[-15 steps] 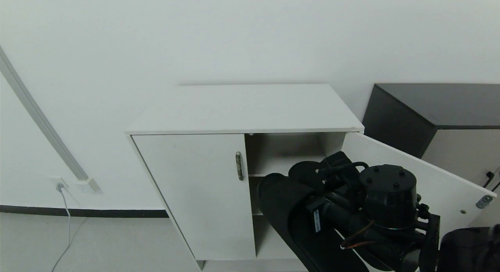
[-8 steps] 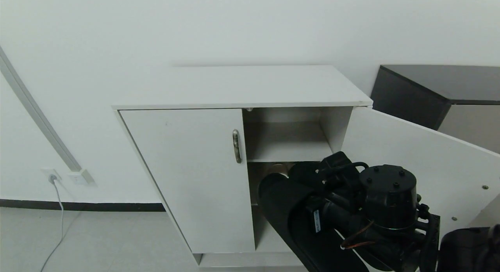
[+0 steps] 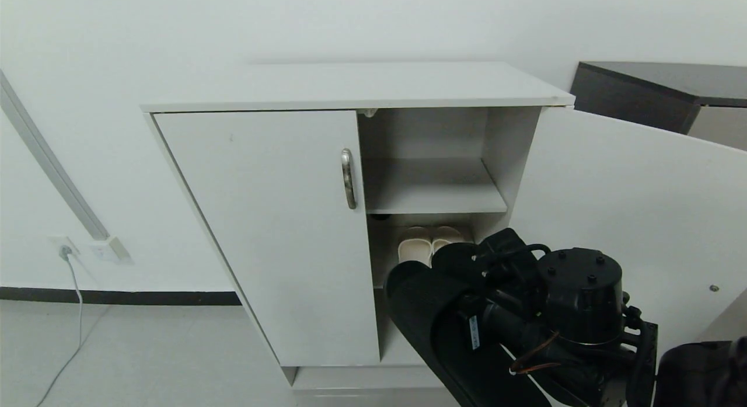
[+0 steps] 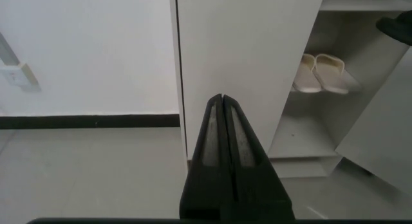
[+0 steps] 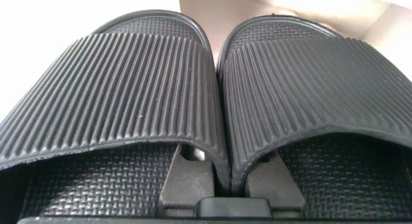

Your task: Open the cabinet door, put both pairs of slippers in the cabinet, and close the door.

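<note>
At the far left of the head view a grey cable duct (image 3: 49,173) slants down the wall to a wall socket (image 3: 63,247) with a cable plugged in, above a black skirting strip (image 3: 117,296). Right of these, in the middle of the frame, stands the white cabinet (image 3: 356,84). Its left door (image 3: 262,237) is shut and carries a metal handle (image 3: 348,178) at its right edge. The left gripper (image 4: 223,143), seen in its own wrist view, hangs before that shut door with its fingers pressed flat together and nothing between them. Right of the handle the cabinet's right half stands open. It has a bare upper shelf (image 3: 435,191), and on the shelf below a pair of cream slippers (image 3: 430,241) lies side by side. In front of the lower opening, at the lower centre-right, the right gripper (image 5: 226,182) is clamped on the black slippers (image 3: 429,313), pinching the adjoining inner edges of their ribbed straps so the pair sits side by side. Further right the right door (image 3: 630,202) is swung wide open. Past its top edge, in the upper right corner, is a dark cabinet (image 3: 653,89).
</note>
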Tool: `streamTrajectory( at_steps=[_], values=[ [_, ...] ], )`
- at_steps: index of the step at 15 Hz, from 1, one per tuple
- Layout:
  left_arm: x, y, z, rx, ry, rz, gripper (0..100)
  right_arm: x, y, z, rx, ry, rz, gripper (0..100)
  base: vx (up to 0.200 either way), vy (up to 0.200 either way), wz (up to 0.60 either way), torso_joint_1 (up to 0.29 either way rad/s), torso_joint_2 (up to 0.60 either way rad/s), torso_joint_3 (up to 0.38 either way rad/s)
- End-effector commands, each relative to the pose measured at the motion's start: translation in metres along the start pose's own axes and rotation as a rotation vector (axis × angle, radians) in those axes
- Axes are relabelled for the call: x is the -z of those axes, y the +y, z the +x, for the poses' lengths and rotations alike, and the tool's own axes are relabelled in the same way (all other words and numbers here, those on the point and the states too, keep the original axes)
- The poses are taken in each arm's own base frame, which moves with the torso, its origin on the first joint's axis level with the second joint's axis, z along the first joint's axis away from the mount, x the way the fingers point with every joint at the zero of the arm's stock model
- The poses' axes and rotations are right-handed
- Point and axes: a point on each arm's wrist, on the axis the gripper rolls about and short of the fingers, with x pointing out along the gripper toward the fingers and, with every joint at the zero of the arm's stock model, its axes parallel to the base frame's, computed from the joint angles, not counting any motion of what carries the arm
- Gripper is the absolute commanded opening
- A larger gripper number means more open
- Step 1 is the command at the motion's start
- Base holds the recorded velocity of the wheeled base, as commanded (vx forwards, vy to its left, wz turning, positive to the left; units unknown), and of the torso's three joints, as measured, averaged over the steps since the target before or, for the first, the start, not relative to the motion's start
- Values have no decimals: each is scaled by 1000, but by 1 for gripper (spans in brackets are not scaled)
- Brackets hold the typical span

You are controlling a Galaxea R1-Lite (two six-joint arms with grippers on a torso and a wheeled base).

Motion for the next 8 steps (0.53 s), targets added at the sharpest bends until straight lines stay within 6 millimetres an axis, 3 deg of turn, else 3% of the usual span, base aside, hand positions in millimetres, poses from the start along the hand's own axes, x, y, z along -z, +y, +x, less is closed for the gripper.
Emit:
streamTrajectory(
  at_steps=[1,5,8],
  values=[
    [0,0,0,-1,1,0,0,0,0,0,1,0,0,0,0,0,0,-71,447,383],
    [0,0,0,-1,1,0,0,0,0,0,1,-2,1,0,0,0,0,-29,394,369],
    [0,0,0,-1,1,0,0,0,0,0,1,-18,-7,0,0,0,0,2,103,90]
  ],
)
